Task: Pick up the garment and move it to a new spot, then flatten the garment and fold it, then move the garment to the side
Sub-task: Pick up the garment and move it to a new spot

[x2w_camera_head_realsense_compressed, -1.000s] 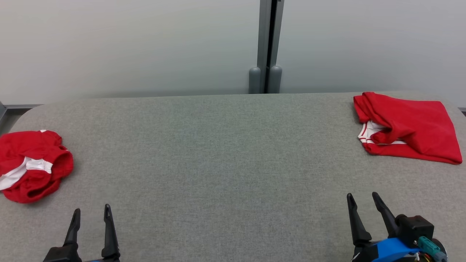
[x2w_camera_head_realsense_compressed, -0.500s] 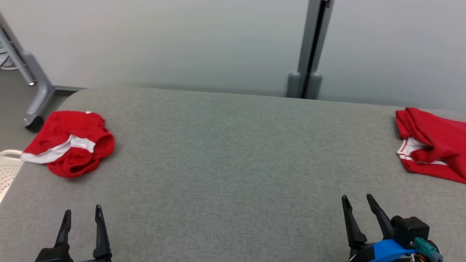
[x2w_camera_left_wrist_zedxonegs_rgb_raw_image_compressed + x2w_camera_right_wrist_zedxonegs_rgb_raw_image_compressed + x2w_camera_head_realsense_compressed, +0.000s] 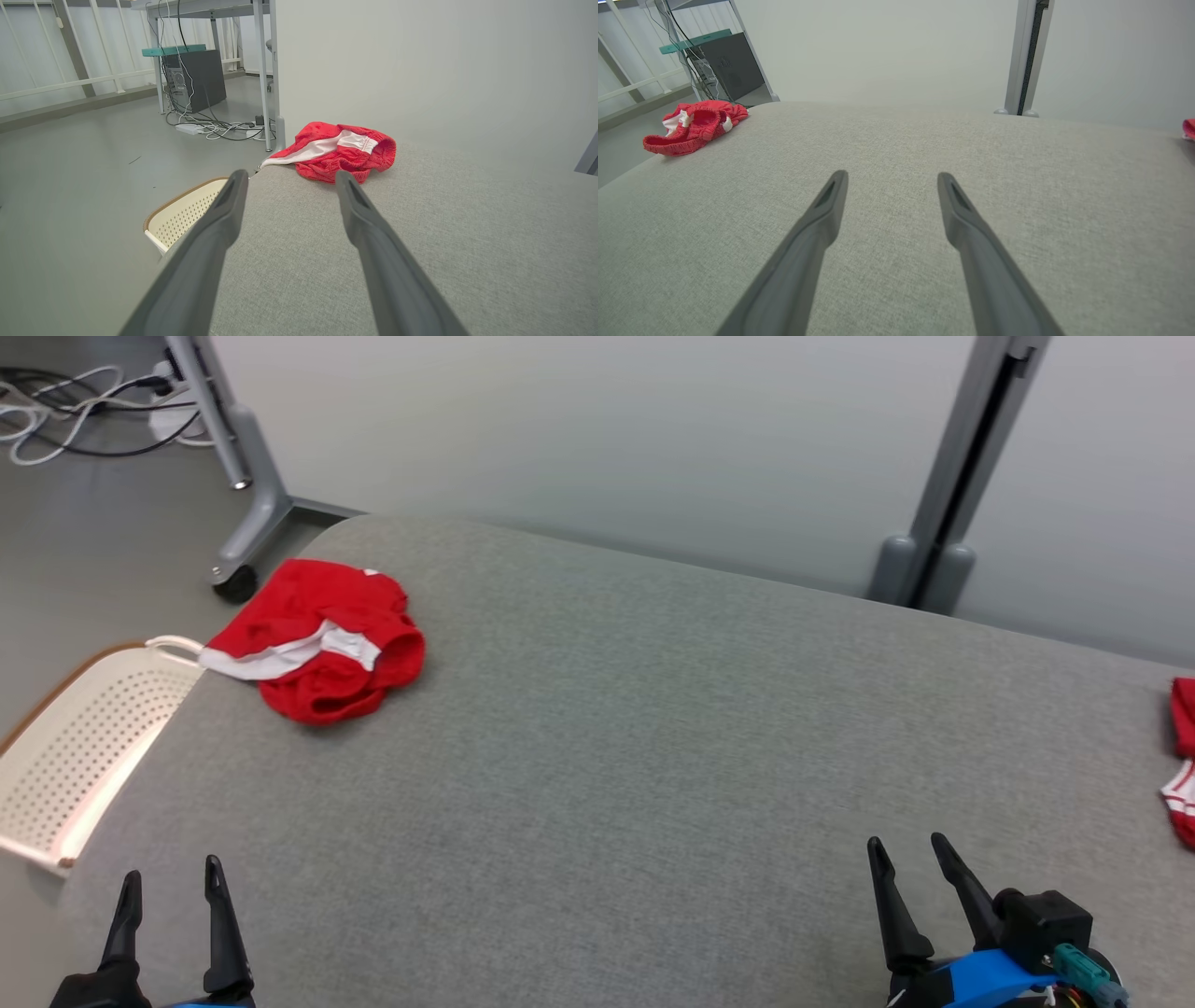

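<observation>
The left gripper [image 3: 171, 868], its body cut off by the bottom edge, and the right gripper [image 3: 906, 840] each have their fingers spread wide and hold nothing, above the near side of a grey fabric-covered table [image 3: 653, 728]. A crumpled red garment [image 3: 317, 653] with a white band lies at the table's far left corner, well apart from both. A second garment [image 3: 1184, 761], also red, is cut off at the right edge. A white perforated basket [image 3: 75, 756] sits beside the table's left end, partly hidden by it.

Cream perforated basket [image 3: 84, 747] just beside grey table [image 3: 653, 756], low on its left. Behind, a wheeled stand leg [image 3: 266, 518]; tangled cables [image 3: 215, 130] on floor.
</observation>
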You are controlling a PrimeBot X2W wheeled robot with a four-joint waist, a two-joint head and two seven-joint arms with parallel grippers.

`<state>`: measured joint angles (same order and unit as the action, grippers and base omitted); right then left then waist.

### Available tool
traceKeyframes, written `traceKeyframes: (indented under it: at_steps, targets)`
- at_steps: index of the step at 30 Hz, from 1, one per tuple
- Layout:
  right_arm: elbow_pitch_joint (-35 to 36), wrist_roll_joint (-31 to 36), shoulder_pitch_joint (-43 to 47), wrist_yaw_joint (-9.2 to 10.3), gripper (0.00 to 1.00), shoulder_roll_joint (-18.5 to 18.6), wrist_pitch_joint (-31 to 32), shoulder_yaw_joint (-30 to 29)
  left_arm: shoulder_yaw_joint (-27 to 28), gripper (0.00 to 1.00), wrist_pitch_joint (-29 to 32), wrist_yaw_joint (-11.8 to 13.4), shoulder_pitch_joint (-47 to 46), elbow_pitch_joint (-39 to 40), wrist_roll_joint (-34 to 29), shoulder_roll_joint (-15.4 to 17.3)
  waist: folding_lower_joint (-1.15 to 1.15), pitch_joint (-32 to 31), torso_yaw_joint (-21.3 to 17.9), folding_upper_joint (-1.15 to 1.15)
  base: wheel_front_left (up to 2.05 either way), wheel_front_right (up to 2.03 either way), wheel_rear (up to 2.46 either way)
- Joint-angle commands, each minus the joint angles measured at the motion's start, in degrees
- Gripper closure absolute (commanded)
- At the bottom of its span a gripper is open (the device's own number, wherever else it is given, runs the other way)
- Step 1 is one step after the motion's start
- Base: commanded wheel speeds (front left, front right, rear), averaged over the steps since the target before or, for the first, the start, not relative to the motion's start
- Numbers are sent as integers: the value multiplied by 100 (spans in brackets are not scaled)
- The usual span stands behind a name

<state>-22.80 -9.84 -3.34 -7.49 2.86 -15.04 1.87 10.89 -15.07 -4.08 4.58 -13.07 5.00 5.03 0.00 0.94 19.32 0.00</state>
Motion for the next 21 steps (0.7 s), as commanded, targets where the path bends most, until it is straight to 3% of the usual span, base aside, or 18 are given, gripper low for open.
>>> traceKeyframes:
  at_steps: [1,10,21]
  targets:
    - [20,-5,-25,-1,0,7,-19,14,44,0,-13,-7,-61,20,-6,13,0,76,150,0,0,0,0]
    - [62,67,-71,-1,0,8,-19,-13,83,0,-14,51,21,120,12,-29,0,156,542,0,0,0,0]
    - [146,140,-146,-1,0,9,-20,1,137,0,-13,49,-111,158,48,-54,0,298,488,0,0,0,0]
